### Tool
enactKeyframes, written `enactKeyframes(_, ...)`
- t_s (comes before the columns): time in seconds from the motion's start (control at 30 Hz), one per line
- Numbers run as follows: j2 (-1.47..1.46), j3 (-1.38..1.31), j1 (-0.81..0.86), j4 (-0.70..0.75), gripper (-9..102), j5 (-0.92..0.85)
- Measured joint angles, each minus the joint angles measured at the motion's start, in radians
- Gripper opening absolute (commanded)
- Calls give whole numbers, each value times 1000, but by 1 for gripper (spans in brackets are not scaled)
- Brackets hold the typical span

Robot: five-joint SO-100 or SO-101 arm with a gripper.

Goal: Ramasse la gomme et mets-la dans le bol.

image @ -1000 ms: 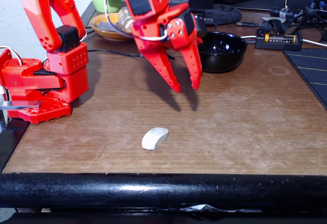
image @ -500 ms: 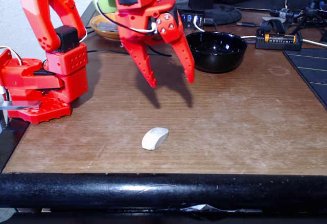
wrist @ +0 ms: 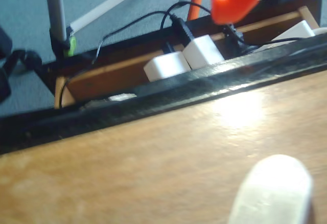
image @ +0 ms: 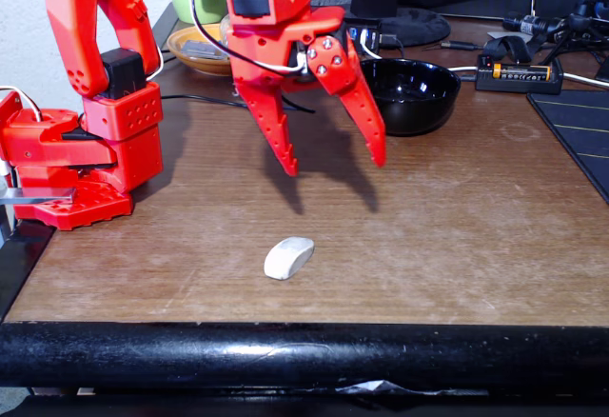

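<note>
The hand (image: 335, 168) hung with its two fingers spread wide above the middle of the counter (image: 457, 236), and bare wood lay beneath it down to the eraser (image: 288, 257) near the front edge. Nothing stood beside the eraser on either side; a thick black rail (image: 304, 355) ran just past it along the front edge. Toward the back edge the black bowl (image: 416, 96) sat with open counter before it. Behind and beside the bowl, cables, a battery holder (image: 519, 74) and a monitor foot (image: 409, 25) crowded the back. The arm's red base (image: 86, 155) blocked the left edge, and a dark mat (image: 576, 127) covered the right edge.
</note>
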Motion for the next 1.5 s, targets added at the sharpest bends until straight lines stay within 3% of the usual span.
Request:
enactKeyframes(0.93, 235, 423, 72, -123, 30, -124)
enactKeyframes(1.5, 209, 448, 17, -233, 30, -84)
